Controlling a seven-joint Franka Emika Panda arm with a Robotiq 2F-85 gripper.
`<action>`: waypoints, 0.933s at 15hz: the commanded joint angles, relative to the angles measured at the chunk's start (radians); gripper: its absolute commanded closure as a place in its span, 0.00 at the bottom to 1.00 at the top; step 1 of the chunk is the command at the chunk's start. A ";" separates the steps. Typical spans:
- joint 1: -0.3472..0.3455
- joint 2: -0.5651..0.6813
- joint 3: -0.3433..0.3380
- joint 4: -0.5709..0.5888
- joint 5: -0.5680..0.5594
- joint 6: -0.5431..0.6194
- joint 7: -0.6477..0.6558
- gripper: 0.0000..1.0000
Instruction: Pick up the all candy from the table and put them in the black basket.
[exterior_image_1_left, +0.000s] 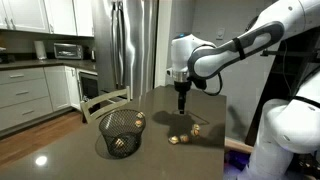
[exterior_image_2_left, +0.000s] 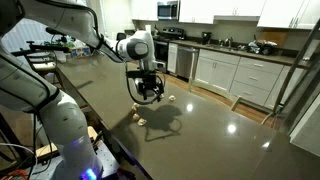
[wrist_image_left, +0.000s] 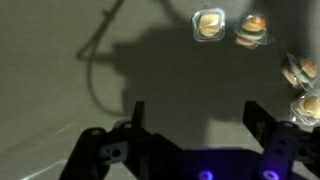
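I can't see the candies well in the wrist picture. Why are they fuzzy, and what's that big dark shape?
Wrist view: dim and out of focus, so the candies look soft; the dark shape is a shadow on the table above the open end effector. In an exterior view, a glare spot shines on the glossy table.

Glossy, smooth dark-brown tabletop (exterior_image_1_left: 170, 160), mirroring lights. Shiny, clear plastic around each candy (wrist_image_left: 208, 24). Black wire mesh forming the black basket (exterior_image_1_left: 118, 130). Stainless steel on the refrigerator (exterior_image_1_left: 130, 45). Smooth white plastic shells along the arm (exterior_image_1_left: 250, 40).
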 joint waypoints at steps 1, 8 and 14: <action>0.009 0.000 -0.008 0.002 -0.003 -0.003 0.003 0.00; 0.009 0.000 -0.008 0.002 -0.003 -0.003 0.003 0.00; 0.012 0.005 -0.010 0.003 0.004 0.008 0.003 0.00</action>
